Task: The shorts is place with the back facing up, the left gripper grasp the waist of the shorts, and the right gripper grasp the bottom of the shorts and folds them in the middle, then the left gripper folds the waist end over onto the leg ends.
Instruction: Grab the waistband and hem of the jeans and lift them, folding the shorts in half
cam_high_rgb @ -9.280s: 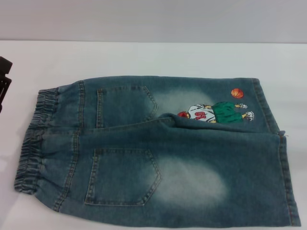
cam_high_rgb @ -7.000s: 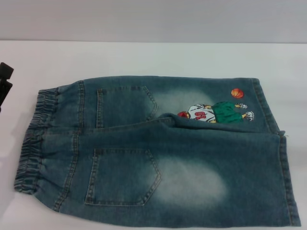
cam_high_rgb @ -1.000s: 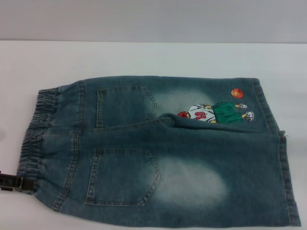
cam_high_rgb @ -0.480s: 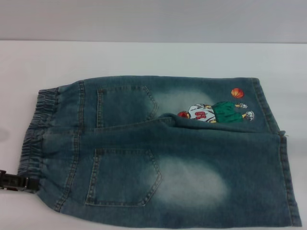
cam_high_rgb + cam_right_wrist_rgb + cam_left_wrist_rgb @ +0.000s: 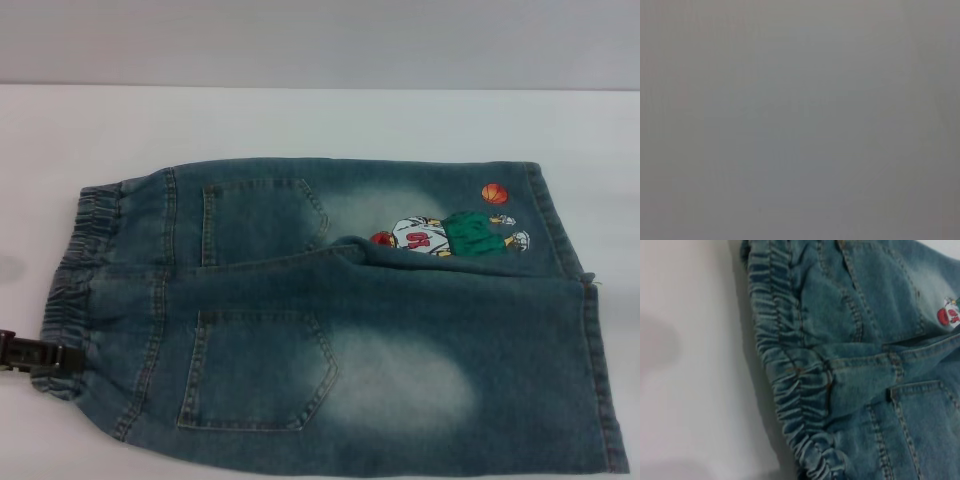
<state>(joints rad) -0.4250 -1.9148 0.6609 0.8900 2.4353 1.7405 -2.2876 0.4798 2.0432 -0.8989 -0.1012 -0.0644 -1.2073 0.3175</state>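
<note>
The shorts lie flat on the white table, back up, with two patch pockets showing. The ruffled waist is at the left, and the leg ends are at the right, beside the cartoon print. My left gripper reaches in from the left edge as a black bar and touches the near corner of the waist. The left wrist view looks down on the gathered waist from close up. My right gripper is out of view, and its wrist view shows only plain grey.
The white table runs on behind the shorts to a grey wall. A strip of bare table lies left of the waist. The shorts' near edge reaches almost to the bottom of the head view.
My left gripper came in from the far left, went down to the near waist corner and has just edged up and right against it. The waistband corner shifted slightly.
</note>
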